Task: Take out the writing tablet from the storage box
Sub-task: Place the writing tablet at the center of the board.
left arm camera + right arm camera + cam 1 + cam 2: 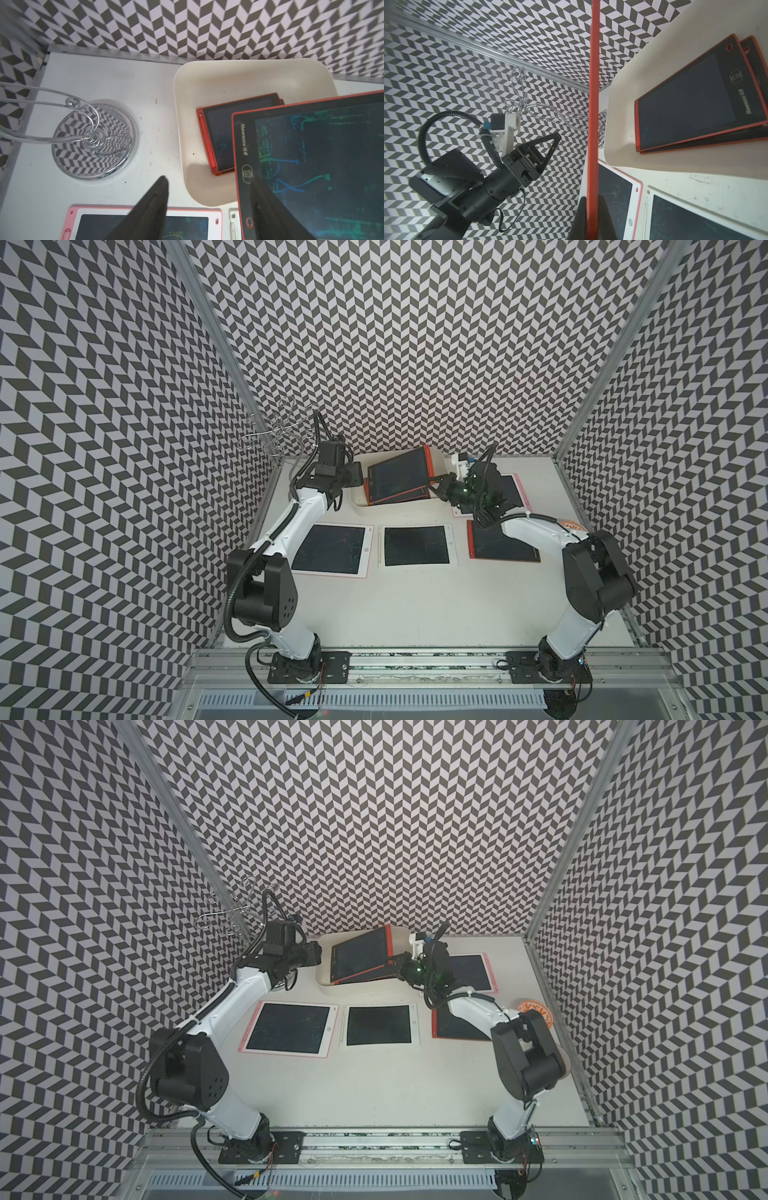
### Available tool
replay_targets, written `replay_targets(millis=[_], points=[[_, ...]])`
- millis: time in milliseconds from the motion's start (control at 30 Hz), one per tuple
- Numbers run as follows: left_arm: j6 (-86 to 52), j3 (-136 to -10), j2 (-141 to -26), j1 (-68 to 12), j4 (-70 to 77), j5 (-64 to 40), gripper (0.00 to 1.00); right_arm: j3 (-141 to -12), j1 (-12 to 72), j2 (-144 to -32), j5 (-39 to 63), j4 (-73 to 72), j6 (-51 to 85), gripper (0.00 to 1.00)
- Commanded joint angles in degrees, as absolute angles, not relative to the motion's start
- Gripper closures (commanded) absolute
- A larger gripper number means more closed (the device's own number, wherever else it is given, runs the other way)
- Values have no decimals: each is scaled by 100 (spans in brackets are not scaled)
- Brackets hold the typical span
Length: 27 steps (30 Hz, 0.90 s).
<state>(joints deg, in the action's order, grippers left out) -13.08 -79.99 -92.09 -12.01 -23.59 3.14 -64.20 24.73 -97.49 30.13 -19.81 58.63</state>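
A chrome wire stand [93,145] sits on the white table [104,79].

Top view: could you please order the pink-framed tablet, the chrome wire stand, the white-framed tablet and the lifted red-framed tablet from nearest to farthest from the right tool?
1. Lifted red-framed tablet: clamped in the right tool, tilted over the storage box.
2. White-framed tablet: middle of the front row.
3. Pink-framed tablet: front row, beside the left arm.
4. Chrome wire stand: far left corner.
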Motion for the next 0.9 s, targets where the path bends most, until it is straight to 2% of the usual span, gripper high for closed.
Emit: replay_targets(millis=[0, 67, 200, 633, 867], points=[[-1413, -7711, -8803, -1213, -2443, 205, 25, -6078, 2513, -9250, 3100, -2757, 6188, 100], [-1445, -7594, -8602, -1213, -2461, 180, 13, -5801, 2522, -9049, 3156, -2826, 6277, 100], [-1497, -7371, -8252, -1213, -2448, 95, 1, -5155, 2658, -8599, 3184, -2961, 6426, 100], [-1534, -6807, -7553, -1217, -2443, -111, 1, -2994, 3115, -7086, 3245, -3305, 6928, 100], [-1633, -6419, -7290, -1222, -2312, -267, 1, -1856, 3322, -5916, 3261, -3228, 7347, 100]])
